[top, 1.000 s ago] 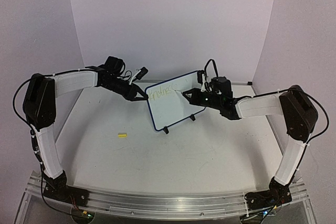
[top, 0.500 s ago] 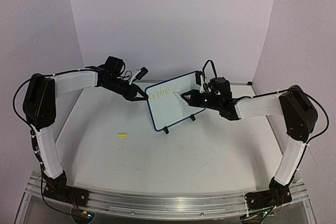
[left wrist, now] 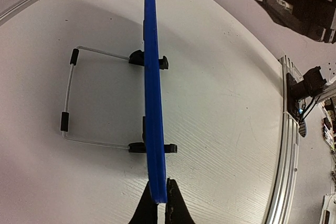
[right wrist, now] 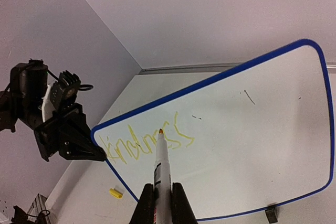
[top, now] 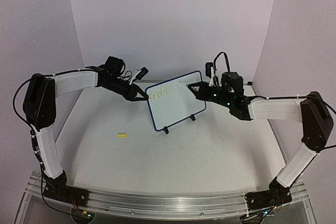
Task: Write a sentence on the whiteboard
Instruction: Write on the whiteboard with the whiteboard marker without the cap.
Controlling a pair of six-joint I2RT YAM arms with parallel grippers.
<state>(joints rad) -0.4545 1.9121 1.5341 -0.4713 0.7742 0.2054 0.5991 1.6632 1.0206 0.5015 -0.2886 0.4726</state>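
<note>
Yellow-green word point(right wrist: 147, 142) reads "kindness" in thin strokes on glossy, round-cornered whiteboard point(top: 176, 106), upright mid-table point(top: 184, 156) on wire stand point(left wrist: 68, 98); right gripper point(top: 195, 88), clamped on white marker point(right wrist: 162, 166), has pulled back rightward, tip now off board; left gripper point(top: 142, 98) pinches blue rim's left edge; small yellow cap point(top: 122, 135) lies front-left, well apart.

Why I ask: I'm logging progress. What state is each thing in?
Whiteboard: upright on its stand, edge clamped.
Writing: one yellow word, "kindness".
Marker: uncapped, gripped, tip off the whiteboard.
Small yellow piece: lying loose on the table.
Left end effector: shut on the whiteboard.
Right end effector: shut on the marker.
</note>
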